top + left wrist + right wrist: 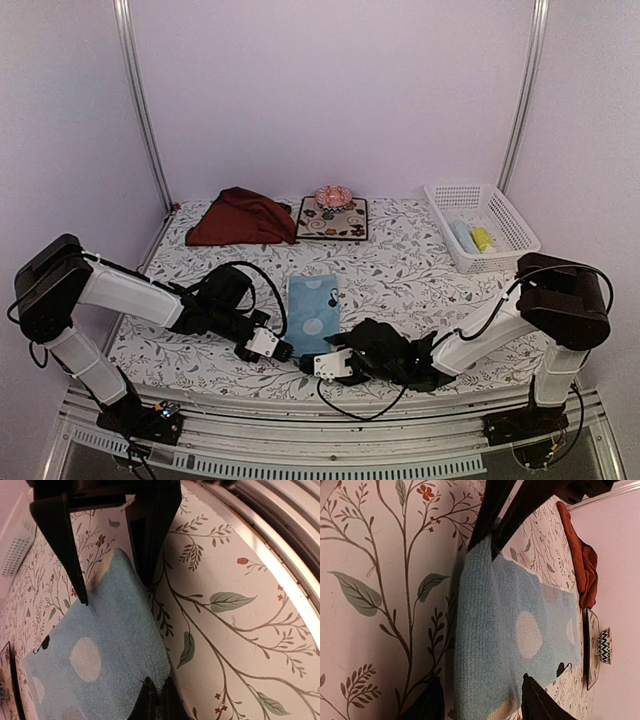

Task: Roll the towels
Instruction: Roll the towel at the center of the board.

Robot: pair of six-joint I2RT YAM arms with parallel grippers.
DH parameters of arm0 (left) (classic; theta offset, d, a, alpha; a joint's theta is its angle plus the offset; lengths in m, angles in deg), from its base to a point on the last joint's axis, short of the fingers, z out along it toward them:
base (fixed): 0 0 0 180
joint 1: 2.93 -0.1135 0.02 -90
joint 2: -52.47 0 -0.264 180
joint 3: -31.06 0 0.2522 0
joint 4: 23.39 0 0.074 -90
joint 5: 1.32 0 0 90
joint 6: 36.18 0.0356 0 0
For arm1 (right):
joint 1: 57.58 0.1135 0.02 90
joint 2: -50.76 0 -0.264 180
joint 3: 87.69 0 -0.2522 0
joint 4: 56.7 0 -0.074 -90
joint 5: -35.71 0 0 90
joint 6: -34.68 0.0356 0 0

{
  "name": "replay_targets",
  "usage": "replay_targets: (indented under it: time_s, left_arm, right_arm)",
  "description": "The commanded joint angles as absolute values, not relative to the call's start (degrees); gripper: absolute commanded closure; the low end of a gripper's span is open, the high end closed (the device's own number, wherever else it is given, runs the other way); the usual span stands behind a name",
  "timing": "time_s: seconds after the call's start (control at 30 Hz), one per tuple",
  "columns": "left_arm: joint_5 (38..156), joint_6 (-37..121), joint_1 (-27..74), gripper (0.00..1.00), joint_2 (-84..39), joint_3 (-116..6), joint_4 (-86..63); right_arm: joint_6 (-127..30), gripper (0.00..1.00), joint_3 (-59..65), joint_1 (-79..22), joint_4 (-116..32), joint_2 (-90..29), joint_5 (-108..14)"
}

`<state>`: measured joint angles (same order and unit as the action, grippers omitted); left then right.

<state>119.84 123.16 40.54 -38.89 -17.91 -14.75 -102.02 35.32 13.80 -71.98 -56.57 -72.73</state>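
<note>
The light blue towel with white dots lies flat near the table's front middle. My left gripper is shut on its near left corner; the left wrist view shows the cloth pinched in my left gripper. My right gripper is open at the same near edge. In the right wrist view my right gripper straddles the towel, whose near edge looks slightly thick and raised. The dark red towel lies crumpled at the back left. Small pale blue and yellow towels lie in the basket.
A white basket stands at the back right. A dark floral mat with a round pink object on it sits at the back middle. The table's metal front rail runs just in front of both grippers.
</note>
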Motion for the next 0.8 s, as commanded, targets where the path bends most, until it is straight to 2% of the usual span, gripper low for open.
replay_targets:
  time_s: [0.0, 0.2, 0.27, 0.3, 0.37, 0.47, 0.57, 0.6, 0.7, 0.73, 0.77]
  left_arm:
    - [121.5, 122.99, 40.01, 1.0, -37.62, -18.67, -13.9]
    - [120.66, 123.41, 40.0, 1.0, -37.62, -18.07, -15.09]
    - [120.27, 123.58, 40.04, 0.99, -37.62, -17.96, -15.38]
    - [119.84, 123.67, 40.03, 0.95, -37.62, -17.95, -15.47]
    - [118.43, 123.51, 40.0, 0.76, -37.47, -17.99, -15.51]
    - [115.87, 123.88, 39.16, 0.54, -37.29, -18.06, -14.9]
    - [116.27, 125.25, 37.78, 0.42, -35.52, -16.97, -14.55]
    - [116.64, 125.58, 37.5, 0.36, -34.4, -16.52, -14.63]
    - [117.32, 126.97, 37.37, 0.3, -31.1, -14.92, -14.94]
    - [117.68, 127.27, 37.43, 0.24, -29.91, -14.46, -14.97]
    - [117.94, 127.53, 37.48, 0.22, -28.78, -14.05, -14.99]
  right_arm:
    - [-102.21, 0.55, 34.65, 14.19, -72.69, -58.12, -74.52]
    - [-101.36, 0.95, 34.58, 14.14, -71.48, -57.46, -73.14]
    - [-100.93, 0.97, 34.25, 14.14, -70.56, -57.43, -72.3]
    - [-100.62, 0.97, 34.01, 14.17, -69.89, -57.57, -71.79]
    - [-99.98, 0.98, 33.42, 14.1, -68.69, -57.92, -71.04]
    - [-98.77, 0.98, 32.75, 13.78, -66.95, -58.15, -70.05]
    - [-96.42, 0.98, 31.66, 12.82, -64.52, -57.75, -67.13]
    - [-95.66, 0.98, 31.08, 12.37, -63.51, -57.56, -66.19]
    - [-92.65, 0.98, 29.08, 11.08, -59.89, -57.48, -63.2]
    - [-91.64, 0.98, 28.46, 10.7, -58.29, -57.64, -62.48]
    - [-91.14, 0.98, 27.91, 10.42, -57.34, -57.88, -62.05]
